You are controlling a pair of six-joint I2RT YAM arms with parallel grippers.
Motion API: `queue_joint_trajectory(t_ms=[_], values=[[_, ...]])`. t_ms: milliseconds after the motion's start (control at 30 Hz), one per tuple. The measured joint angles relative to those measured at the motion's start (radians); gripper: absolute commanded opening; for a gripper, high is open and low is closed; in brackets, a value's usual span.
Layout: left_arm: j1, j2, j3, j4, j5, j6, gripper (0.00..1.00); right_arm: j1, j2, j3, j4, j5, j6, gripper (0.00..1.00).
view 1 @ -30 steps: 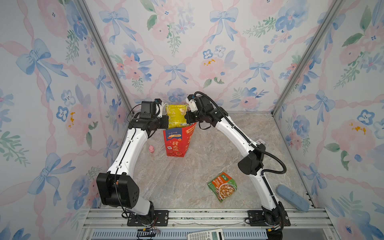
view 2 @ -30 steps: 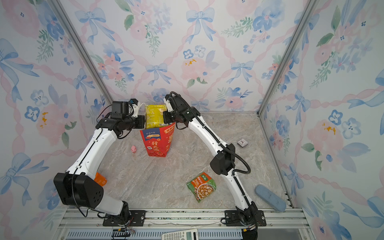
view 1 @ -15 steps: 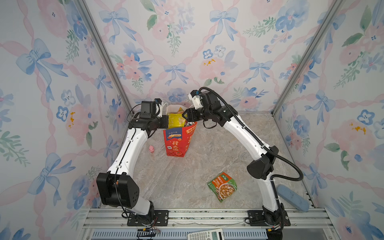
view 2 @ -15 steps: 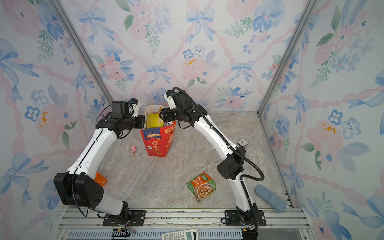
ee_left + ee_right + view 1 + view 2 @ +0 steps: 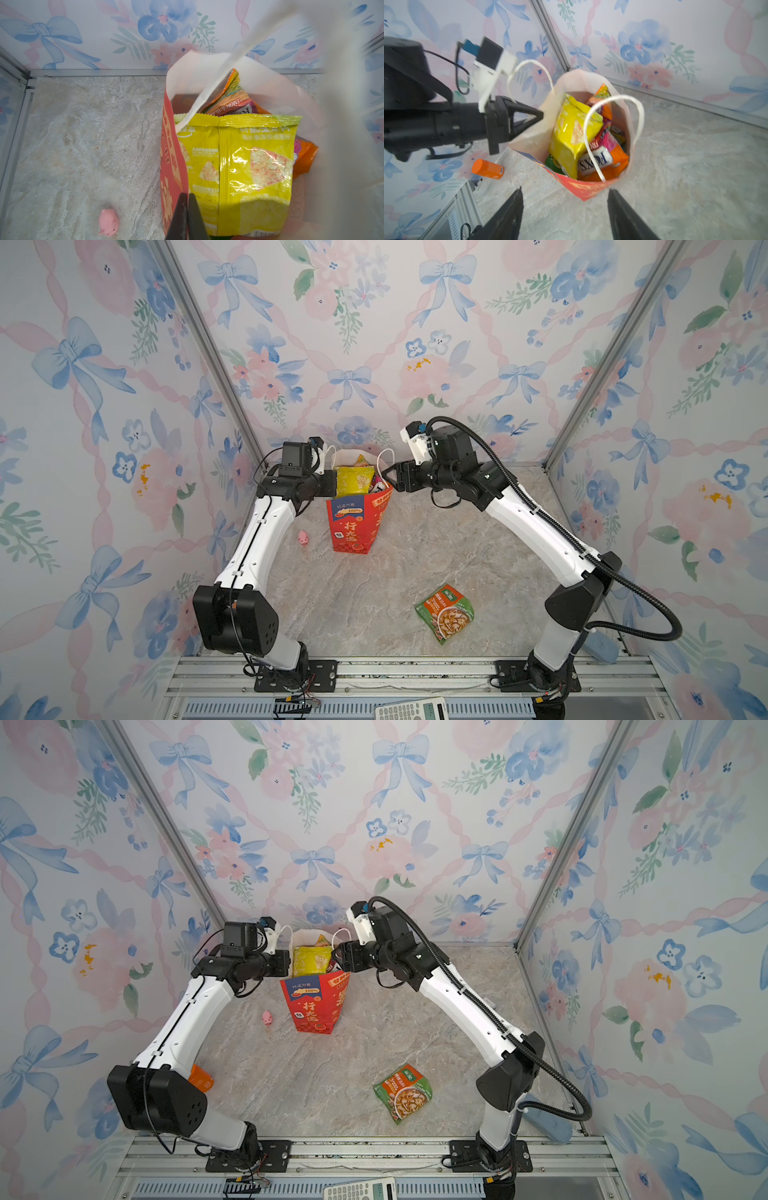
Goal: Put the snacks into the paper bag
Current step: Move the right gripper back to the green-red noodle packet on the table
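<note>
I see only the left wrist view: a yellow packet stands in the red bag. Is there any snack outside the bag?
Observer: Yes, one green-orange packet lies flat on the table, toward the front, apart from the paper bag.
Operator: Where is the right end effector?
Observer: The right end effector hovers near the bag's rim, open and empty.
Operator: Is there anything else that my view lacks?
Observer: An orange container lies on its side near the left arm.

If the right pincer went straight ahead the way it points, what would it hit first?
Probably the paper bag, its near red wall just ahead of the open right pincer; depth is unclear.
</note>
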State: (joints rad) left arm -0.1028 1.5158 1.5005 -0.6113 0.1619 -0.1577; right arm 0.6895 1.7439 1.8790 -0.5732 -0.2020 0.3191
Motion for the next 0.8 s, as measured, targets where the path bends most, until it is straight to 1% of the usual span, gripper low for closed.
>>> queue_joint_trajectory(t_ms=[233, 400, 533, 800], values=[[0.000, 0.000, 0.000, 0.000, -0.001, 0.000, 0.00, -0.041, -0.271, -0.532, 0.006, 0.077, 0.058, 0.63], [0.000, 0.000, 0.000, 0.000, -0.001, 0.000, 0.00, -0.031, -0.406, -0.832, -0.024, 0.107, 0.138, 0.61], [0.000, 0.000, 0.000, 0.000, 0.000, 0.000, 0.00, -0.005, -0.476, -0.992, -0.066, 0.114, 0.208, 0.61], [0.000, 0.000, 0.000, 0.000, 0.000, 0.000, 0.00, 0.028, -0.614, -1.211, -0.068, 0.107, 0.372, 0.61]])
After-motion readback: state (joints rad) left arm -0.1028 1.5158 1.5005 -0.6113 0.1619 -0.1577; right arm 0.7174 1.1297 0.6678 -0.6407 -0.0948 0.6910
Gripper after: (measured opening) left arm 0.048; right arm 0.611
